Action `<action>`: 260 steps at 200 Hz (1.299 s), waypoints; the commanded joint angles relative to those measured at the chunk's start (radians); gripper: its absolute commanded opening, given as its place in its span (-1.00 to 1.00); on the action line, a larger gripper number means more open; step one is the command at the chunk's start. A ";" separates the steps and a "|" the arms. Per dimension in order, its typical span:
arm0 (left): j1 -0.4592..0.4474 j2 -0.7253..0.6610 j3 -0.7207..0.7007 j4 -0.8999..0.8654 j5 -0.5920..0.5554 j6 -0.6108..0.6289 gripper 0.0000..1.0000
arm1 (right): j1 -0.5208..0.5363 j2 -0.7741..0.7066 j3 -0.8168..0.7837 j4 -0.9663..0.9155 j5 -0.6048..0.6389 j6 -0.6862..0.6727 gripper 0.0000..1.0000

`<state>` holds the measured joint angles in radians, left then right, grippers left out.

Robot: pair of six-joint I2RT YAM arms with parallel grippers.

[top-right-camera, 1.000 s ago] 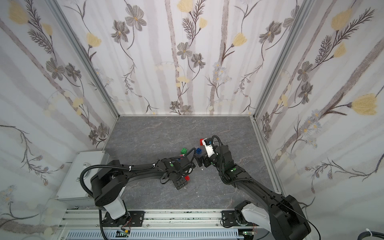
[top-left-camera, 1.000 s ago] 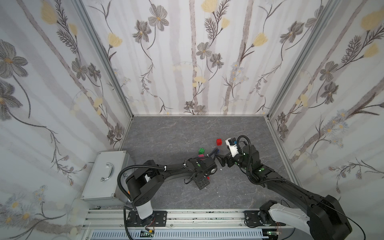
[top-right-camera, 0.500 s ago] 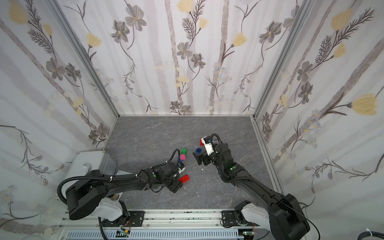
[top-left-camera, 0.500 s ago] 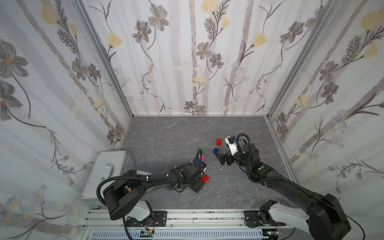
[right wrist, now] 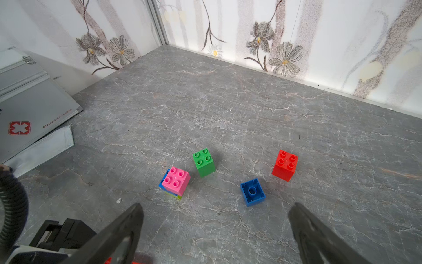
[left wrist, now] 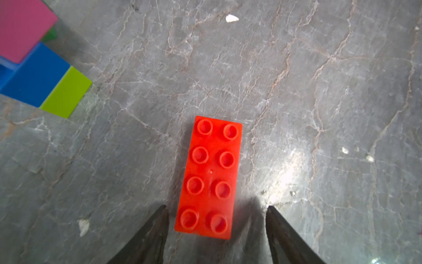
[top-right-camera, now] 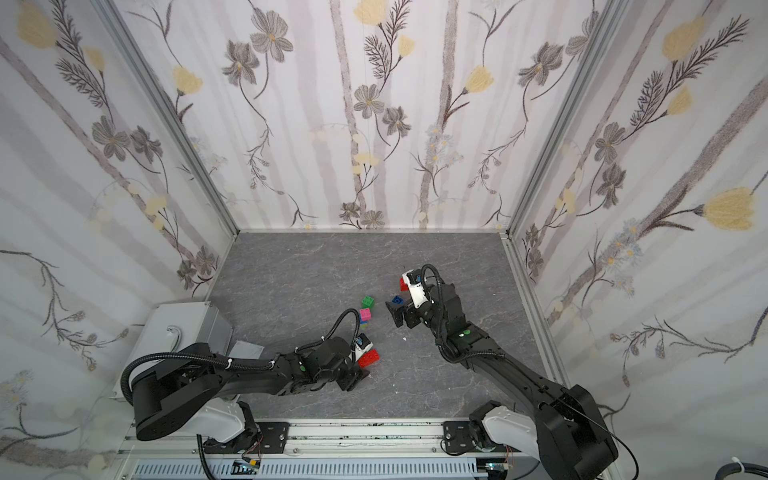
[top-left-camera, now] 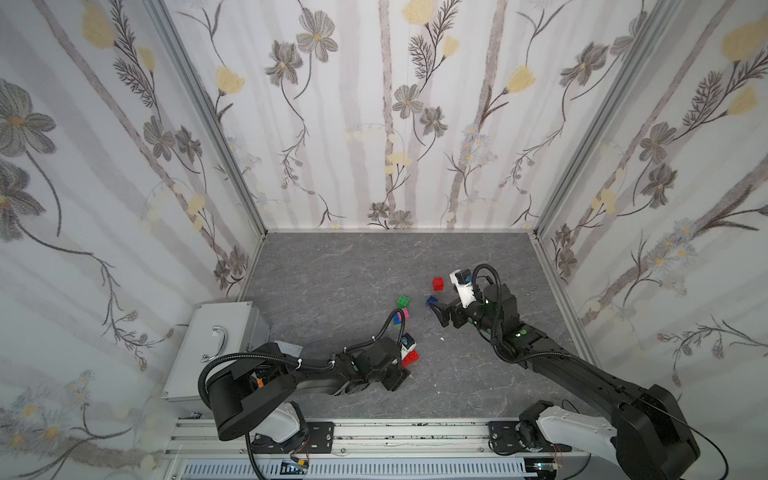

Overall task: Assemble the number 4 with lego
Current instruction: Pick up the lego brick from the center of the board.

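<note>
**A:** In a top view, the left end effector (top-left-camera: 406, 371) lies low over the bench (top-left-camera: 332, 270), astride the long red brick (top-left-camera: 410, 358). The right end effector (top-left-camera: 439, 314) gapes beside the upturned blue brick (top-left-camera: 431, 300).

**B:** Left wrist?

**A:** Open jaws flank the brick's near end, with gaps on both sides and nothing gripped. I'd centre first, reach further along it, then squeeze squarely on the long sides so it won't twist.

**B:** Right wrist?

**A:** Jaws wide and empty. The blue brick sits just ahead between them, with the pink-topped stack (right wrist: 174, 184) nearby.
</note>
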<state>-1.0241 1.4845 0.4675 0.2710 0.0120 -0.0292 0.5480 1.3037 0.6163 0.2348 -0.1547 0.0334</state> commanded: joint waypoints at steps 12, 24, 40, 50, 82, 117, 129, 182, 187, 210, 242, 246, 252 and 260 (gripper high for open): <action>0.001 0.031 0.005 0.050 -0.040 0.022 0.36 | 0.000 0.003 0.010 0.011 -0.008 -0.001 0.99; 0.001 0.045 0.009 0.050 -0.027 0.023 0.31 | 0.000 0.002 0.010 0.010 -0.005 0.000 1.00; 0.001 0.053 0.011 0.050 -0.012 0.019 0.16 | 0.000 -0.005 0.007 0.009 -0.006 -0.001 0.99; 0.001 0.049 0.007 0.051 -0.012 0.018 0.07 | 0.000 -0.009 0.004 0.008 -0.005 -0.002 1.00; 0.001 0.032 -0.002 0.045 -0.009 0.014 -0.09 | 0.000 -0.017 -0.002 0.007 -0.002 -0.003 1.00; 0.002 0.026 0.001 0.033 -0.025 0.011 -0.46 | 0.000 -0.030 0.001 -0.006 0.004 0.019 1.00; 0.007 0.005 -0.011 0.035 -0.033 0.002 -0.57 | 0.000 -0.039 0.000 -0.013 0.004 0.032 1.00; 0.133 -0.254 0.002 -0.105 0.006 0.053 -1.00 | 0.000 0.011 0.084 -0.140 -0.031 0.189 1.00; 0.156 -0.279 0.016 -0.139 0.014 0.088 -1.00 | 0.000 0.031 0.108 -0.176 -0.047 0.194 1.00; 0.267 -0.311 0.061 -0.183 0.047 0.190 -1.00 | 0.001 0.138 0.248 -0.352 -0.117 0.212 0.99; 0.378 -0.253 0.155 -0.222 0.145 0.381 -1.00 | -0.002 0.232 0.333 -0.389 -0.259 0.260 0.93; 0.384 -0.237 0.179 -0.263 0.132 0.416 -1.00 | -0.003 0.238 0.337 -0.387 -0.274 0.267 0.93; 0.397 -0.218 0.211 -0.323 0.119 0.464 -1.00 | -0.005 0.248 0.342 -0.379 -0.301 0.275 0.91; 0.425 -0.189 0.244 -0.382 0.141 0.510 -1.00 | -0.008 0.265 0.347 -0.370 -0.325 0.292 0.95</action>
<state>-0.6437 1.2411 0.6289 0.0643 0.1055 0.2558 0.5453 1.5326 0.9379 -0.1173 -0.3416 0.2695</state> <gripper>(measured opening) 0.325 0.957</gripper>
